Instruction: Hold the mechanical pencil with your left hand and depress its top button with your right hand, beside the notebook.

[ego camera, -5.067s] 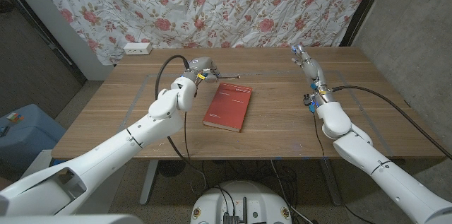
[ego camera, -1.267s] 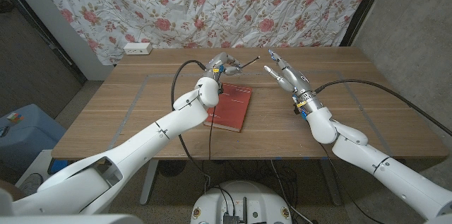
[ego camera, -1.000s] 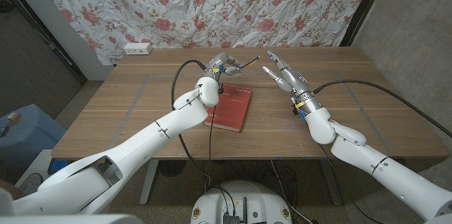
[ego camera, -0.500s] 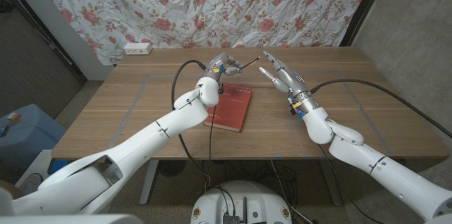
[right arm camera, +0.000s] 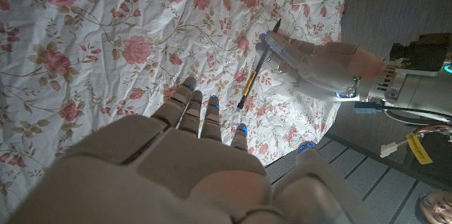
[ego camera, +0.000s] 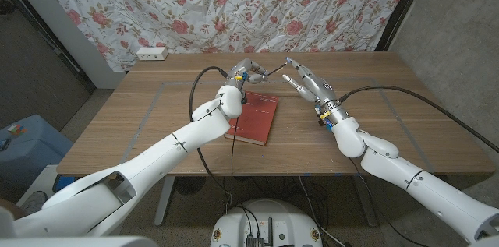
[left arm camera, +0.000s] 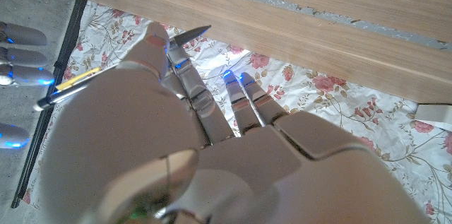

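Right hand [ego camera: 306, 83], fingers spread and empty, faces my left hand [ego camera: 245, 72] gripping the mechanical pencil [ego camera: 274, 68], whose button end seemingly points rightward toward it.

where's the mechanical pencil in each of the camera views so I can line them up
Head view: the mechanical pencil juts from the left hand past the notebook's far end, toward the right hand.
Left wrist view: at the picture's left, crossing behind the left hand.
Right wrist view: upper middle, in the left hand's fingers.
Shared landmark: the floral curtain.
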Controlling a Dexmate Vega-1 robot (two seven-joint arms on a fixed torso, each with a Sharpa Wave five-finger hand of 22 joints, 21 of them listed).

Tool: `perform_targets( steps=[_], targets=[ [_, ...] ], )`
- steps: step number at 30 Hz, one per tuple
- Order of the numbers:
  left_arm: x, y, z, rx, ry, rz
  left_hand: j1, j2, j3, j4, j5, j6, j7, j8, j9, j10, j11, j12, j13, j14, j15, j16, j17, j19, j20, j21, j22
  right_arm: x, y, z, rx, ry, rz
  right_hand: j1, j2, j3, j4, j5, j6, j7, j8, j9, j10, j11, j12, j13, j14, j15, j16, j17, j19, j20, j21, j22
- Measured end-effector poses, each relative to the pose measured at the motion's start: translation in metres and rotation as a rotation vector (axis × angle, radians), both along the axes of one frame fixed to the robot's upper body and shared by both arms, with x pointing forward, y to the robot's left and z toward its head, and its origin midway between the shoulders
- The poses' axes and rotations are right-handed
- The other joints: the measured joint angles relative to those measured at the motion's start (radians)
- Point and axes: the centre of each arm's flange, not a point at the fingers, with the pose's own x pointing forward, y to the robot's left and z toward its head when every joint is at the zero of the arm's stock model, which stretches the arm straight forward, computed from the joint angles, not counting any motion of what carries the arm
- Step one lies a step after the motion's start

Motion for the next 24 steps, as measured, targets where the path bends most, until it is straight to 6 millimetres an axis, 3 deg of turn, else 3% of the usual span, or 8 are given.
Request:
perform_targets(
  steps=[24],
  targets=[
    [0.0, -0.0003, -0.002, 0.002, -0.006, 0.004, 0.005, 0.004, -0.004, -0.004, -0.001, 0.0, 0.0, -0.004, 0.0, 0.002, -0.002, 0.003, 0.0, 0.0, 0.0, 0.0, 0.0, 0.0, 0.0, 0.0, 0.0, 0.0038, 0.0019, -0.0006, -0.002, 0.01, 0.01, 0.0, 0.0, 0.0, 0.0, 0.004, 0.023, 0.002, 0.0, 0.0, -0.004, -0.004, 0.0, -0.003, 0.0, 0.0, -0.008, 0.0, -0.005, 0.005, 0.0, 0.0]
  ],
)
